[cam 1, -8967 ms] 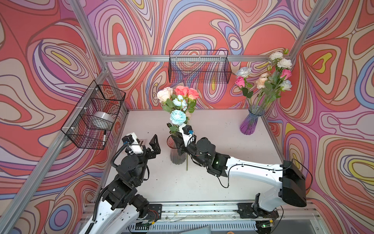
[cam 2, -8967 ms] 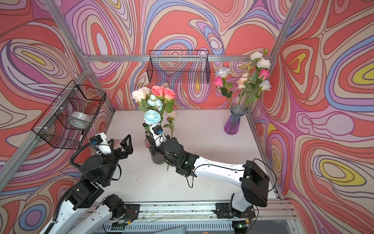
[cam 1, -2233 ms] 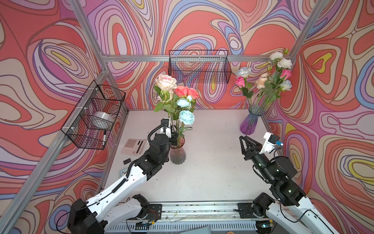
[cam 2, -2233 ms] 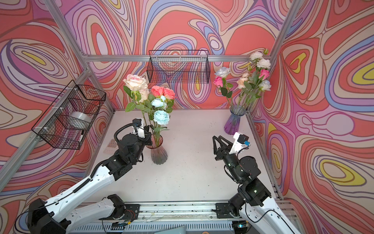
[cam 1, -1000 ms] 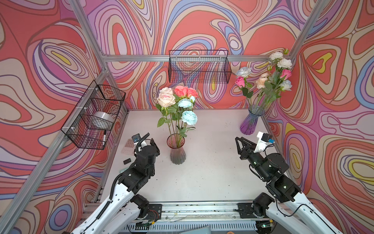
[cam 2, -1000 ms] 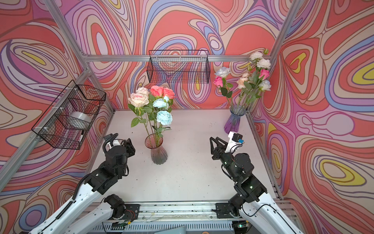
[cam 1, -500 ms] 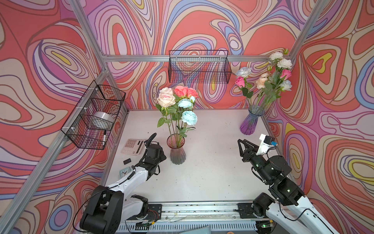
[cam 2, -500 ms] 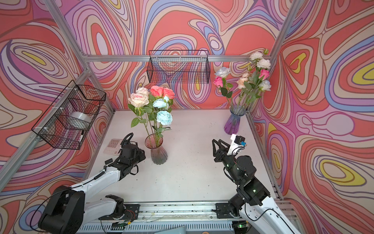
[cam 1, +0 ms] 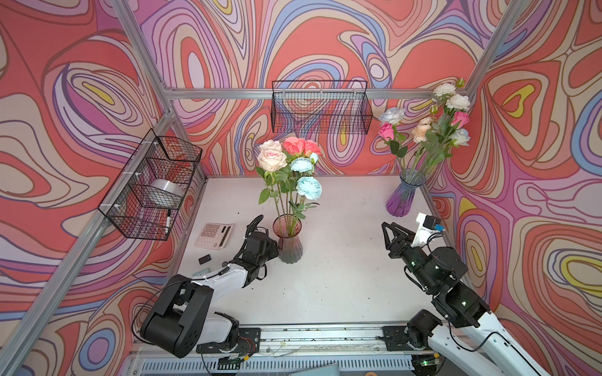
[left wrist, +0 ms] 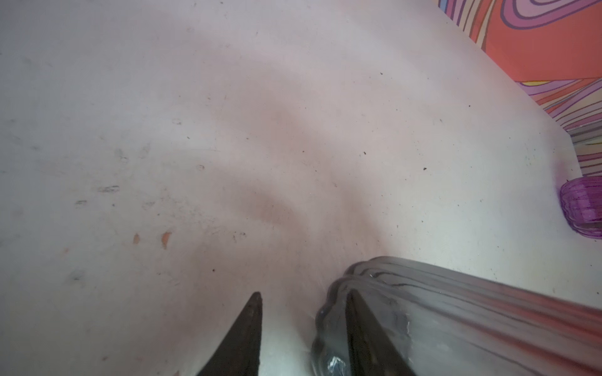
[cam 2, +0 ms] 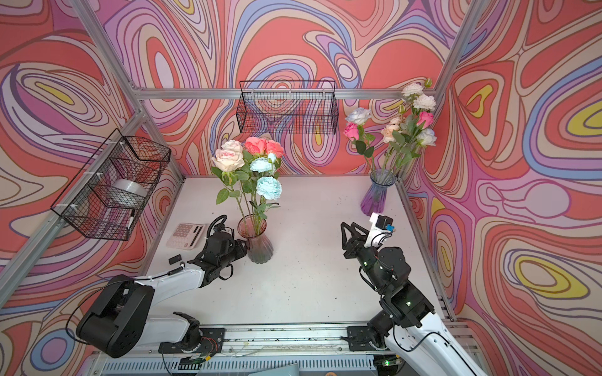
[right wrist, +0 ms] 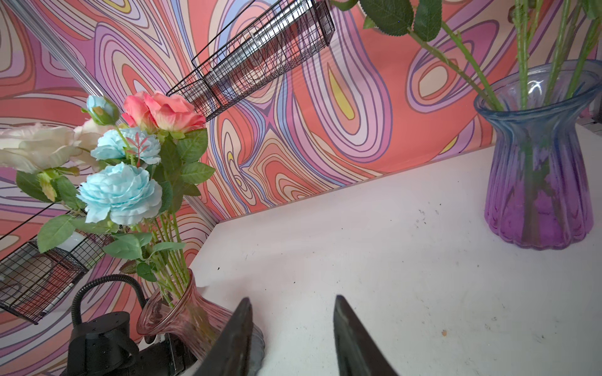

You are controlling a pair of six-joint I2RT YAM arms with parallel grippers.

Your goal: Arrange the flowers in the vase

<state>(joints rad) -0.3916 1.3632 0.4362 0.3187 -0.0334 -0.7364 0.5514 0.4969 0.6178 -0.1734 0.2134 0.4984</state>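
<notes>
Beside the pink vase foot sits the left end effector, jaws part open, clamping nothing; one finger crosses the ribbed glass, contact unclear. The right end effector hovers well right of the pink vase, part open, empty. Next flowers stand in the purple vase, back-right of the pink vase, right arm nearer; stems near upright, leaning. Thin green stems, soft layered blooms, fluted flared glass, matte tabletop.

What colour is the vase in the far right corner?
The vase is purple, bluer at the rim; best in the right wrist view.
</notes>
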